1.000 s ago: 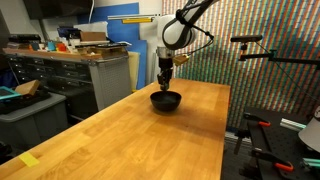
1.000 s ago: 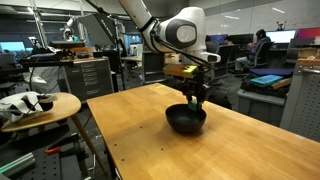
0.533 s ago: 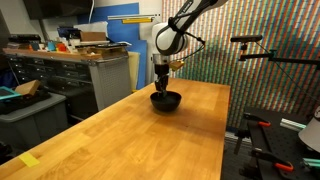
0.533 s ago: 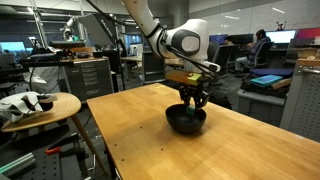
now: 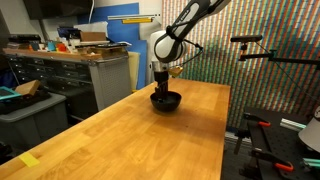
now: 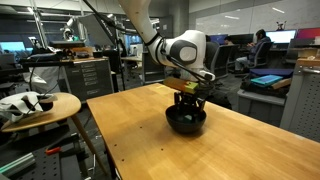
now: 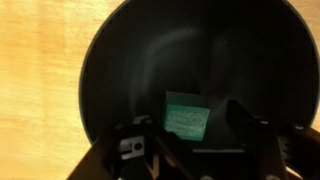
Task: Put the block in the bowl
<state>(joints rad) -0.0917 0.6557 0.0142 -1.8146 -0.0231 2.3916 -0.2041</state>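
We see a big wooden table (image 5: 150,130) in a lab/workshop rm. Gray drawer cabinets (image 5: 45,85) w/ clutter on top, blue panel (image 5: 128,25) behind. Multicolor striped wall (image 5: 270,30). Small round side table (image 6: 40,105); monitors (image 6: 285,37) in bkgd.

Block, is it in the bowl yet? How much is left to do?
Nearly done. The block lies inside the bowl. The end effector hangs low over it, jaws open and clear of it. Only lifting away looks left.

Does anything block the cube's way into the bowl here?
Nothing visible does. In the wrist view the green block shows against the inside of the black bowl, flanked by the spread fingers of the claw.
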